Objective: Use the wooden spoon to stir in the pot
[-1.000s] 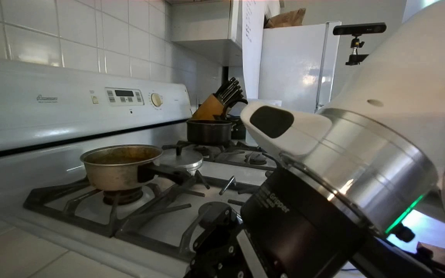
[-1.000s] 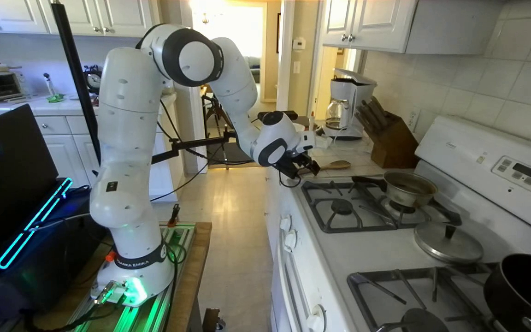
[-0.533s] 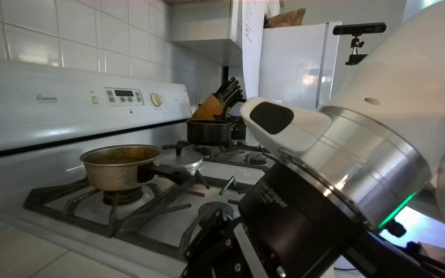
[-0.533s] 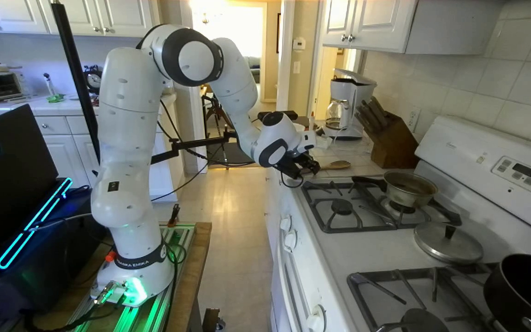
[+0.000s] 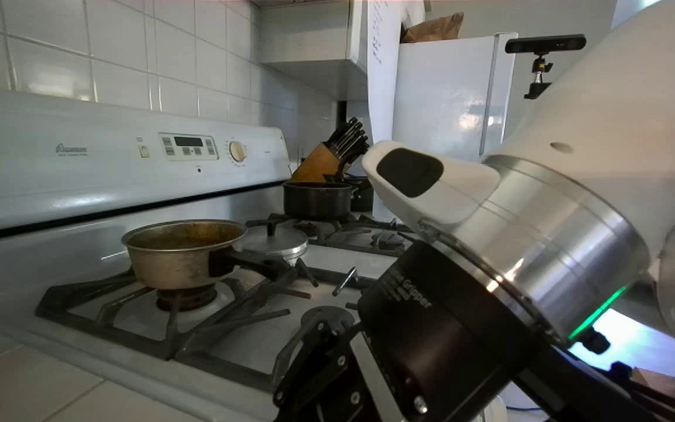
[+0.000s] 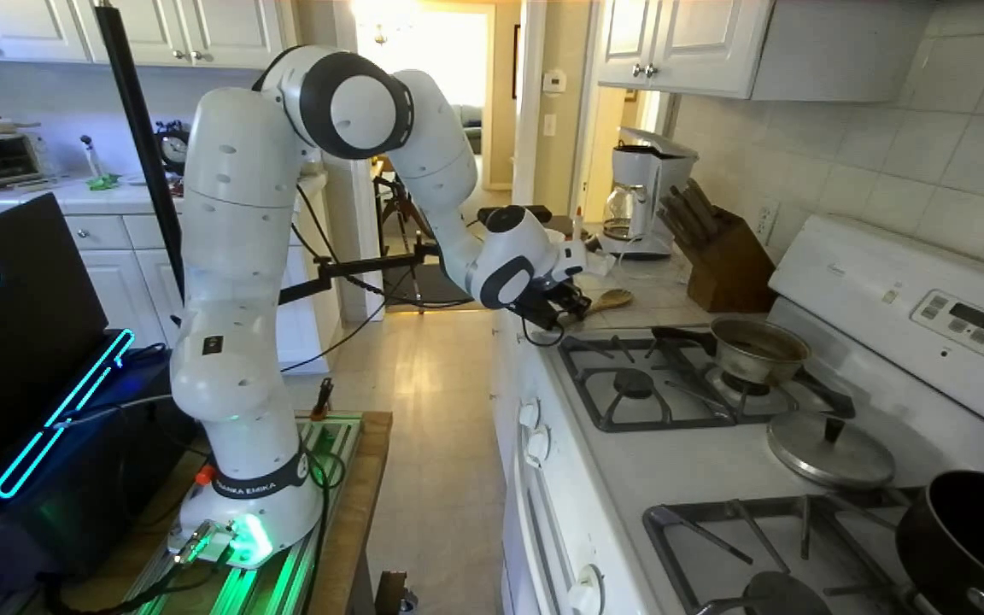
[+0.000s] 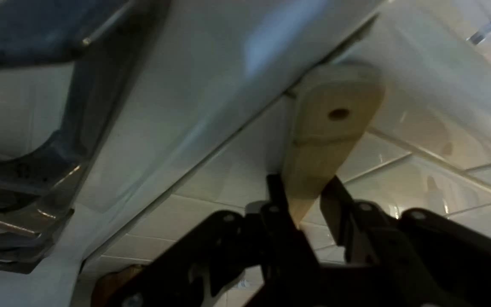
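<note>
Because my black two-fingered gripper [image 7: 303, 184] clamps the slim tan wooden spoon [image 7: 325, 143] near one end, it may swivel.

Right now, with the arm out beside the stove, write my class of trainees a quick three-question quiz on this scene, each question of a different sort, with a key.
1. Short answer: What does the pincer hold in the wrist view?
2. True or false: The light metal pot has no lid on it.
3. Multiple choice: Which of these stands on the stove?
A. The coffee maker
B. The dark pot
C. The laptop

Key
1. The wooden spoon, by its handle.
2. True; the round lid lies on the stove, apart from the pot.
3. B.
</note>
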